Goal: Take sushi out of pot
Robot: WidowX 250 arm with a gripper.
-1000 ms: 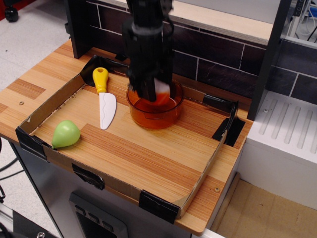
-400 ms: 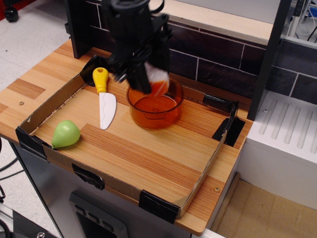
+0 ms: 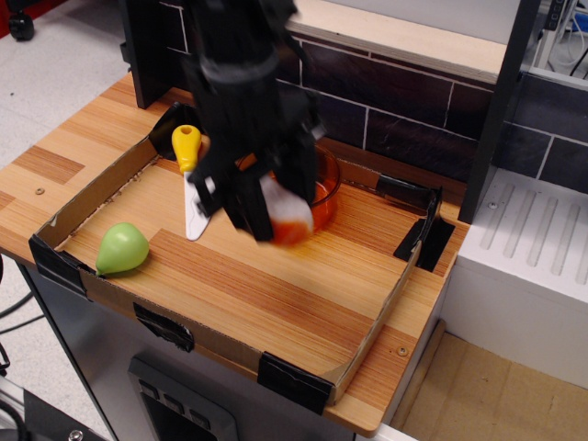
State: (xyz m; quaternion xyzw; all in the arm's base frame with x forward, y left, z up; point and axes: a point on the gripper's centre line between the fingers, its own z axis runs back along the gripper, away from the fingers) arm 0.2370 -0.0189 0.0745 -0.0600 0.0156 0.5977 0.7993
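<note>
The bench (image 3: pixel 276 303) is the biggest thing here: a striped wooden top fenced by a low cardboard wall taped at the corners, with a dark brick-pattern wall behind it, a pale grey floor to the left and a white ribbed unit to the right. Over its middle hangs the black arm, blurred by motion, ending in the tool (image 3: pixel 266 216).

A second ago the tool stood down inside the pot (image 3: pixel 322 188); less than half a second ago it had lifted to the rim with the piece in its grip. It now sits forward and lower, in front of the pot and above bare wood. The tool is pinching the sushi (image 3: pixel 287 216), whose orange body and white face show at its tip, just clear of the pot's front wall. So the sushi is out of the pot, and I judge the task nearly done, with only setting down and letting go left.

The pot stays near the back wall, mostly hidden by the arm. The knife (image 3: pixel 191 152), with its yellow handle, lies to the left, partly covered. The green pear (image 3: pixel 121 248) rests near the front left corner, well apart.
</note>
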